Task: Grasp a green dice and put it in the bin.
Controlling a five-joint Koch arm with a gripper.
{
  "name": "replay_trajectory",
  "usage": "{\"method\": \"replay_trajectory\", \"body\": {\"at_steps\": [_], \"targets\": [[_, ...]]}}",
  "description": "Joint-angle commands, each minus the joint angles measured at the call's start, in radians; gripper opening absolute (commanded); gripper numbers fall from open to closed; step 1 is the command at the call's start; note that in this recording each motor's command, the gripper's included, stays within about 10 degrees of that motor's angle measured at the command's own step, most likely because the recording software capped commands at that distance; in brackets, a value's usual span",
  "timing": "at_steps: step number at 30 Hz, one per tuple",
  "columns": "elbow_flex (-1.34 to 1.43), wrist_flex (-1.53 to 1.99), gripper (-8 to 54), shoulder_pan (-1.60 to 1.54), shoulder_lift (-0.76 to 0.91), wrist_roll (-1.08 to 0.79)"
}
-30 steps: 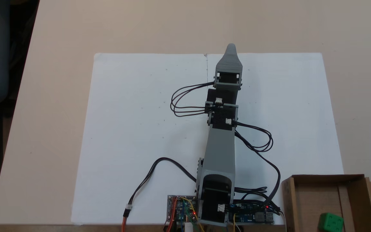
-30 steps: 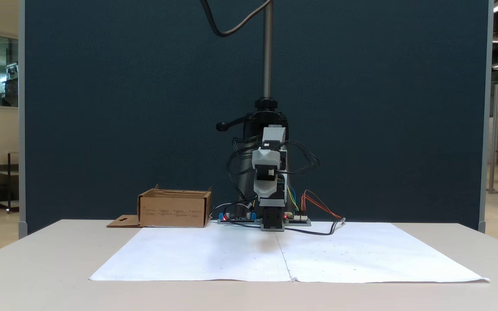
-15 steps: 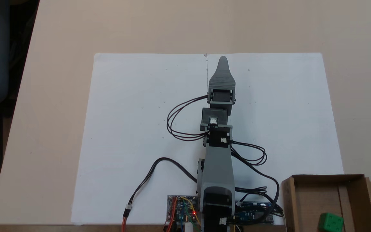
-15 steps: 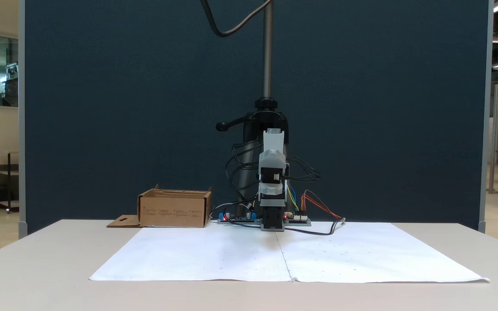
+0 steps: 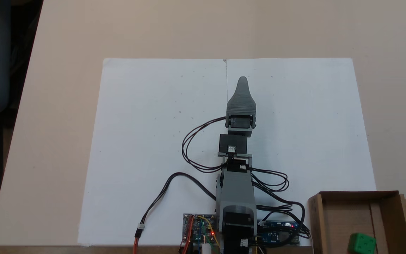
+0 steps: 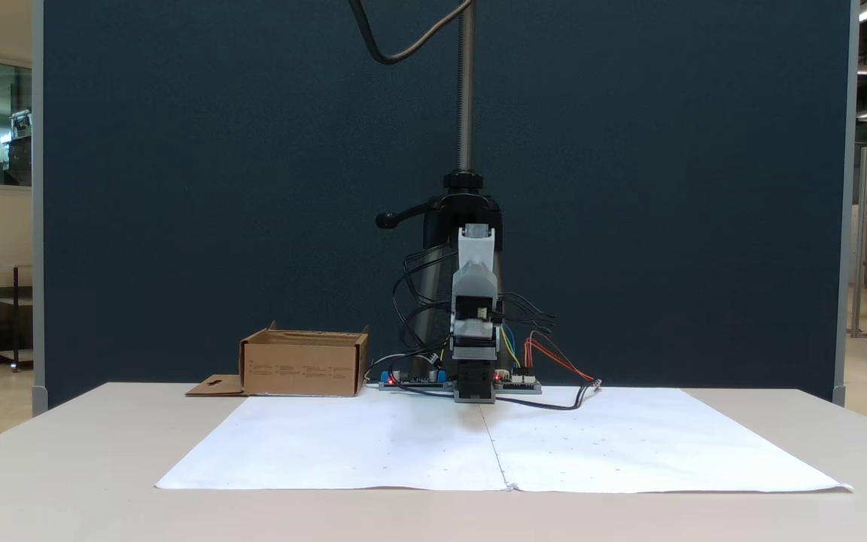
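The green dice [image 5: 361, 243] lies inside the bin [image 5: 358, 193], a shallow brown cardboard box at the lower right of a fixed view from above. In the front fixed view the bin [image 6: 304, 366] stands left of the arm's base and its walls hide the dice. My gripper [image 5: 242, 80] hangs over the far part of the white paper, far from the bin, pointing away from the base. From above one grey jaw covers the other, so the gap between them does not show. Nothing is seen in it.
A large white paper sheet [image 5: 146, 141] covers the beige table [image 5: 65, 35]. Circuit boards [image 5: 198, 229] and looping black cables [image 5: 196, 141] sit around the arm's base. A dark blue partition [image 6: 177, 188] and a camera pole [image 6: 466, 83] stand behind the arm.
The arm has folded back toward its base: the gripper tip drew in from the paper's far edge, drifting slightly left. The dice stayed in the bin.
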Motion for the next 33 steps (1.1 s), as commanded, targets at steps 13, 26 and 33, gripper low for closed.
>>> {"method": "replay_trajectory", "body": {"at_steps": [13, 26, 33], "targets": [[0.086, -0.176, 44.3, -0.072, 0.11, 0.028], [0.086, -0.175, 44.4, -0.071, 0.11, 0.014], [0.086, -0.172, 44.6, -0.072, 0.109, 0.017]]}}
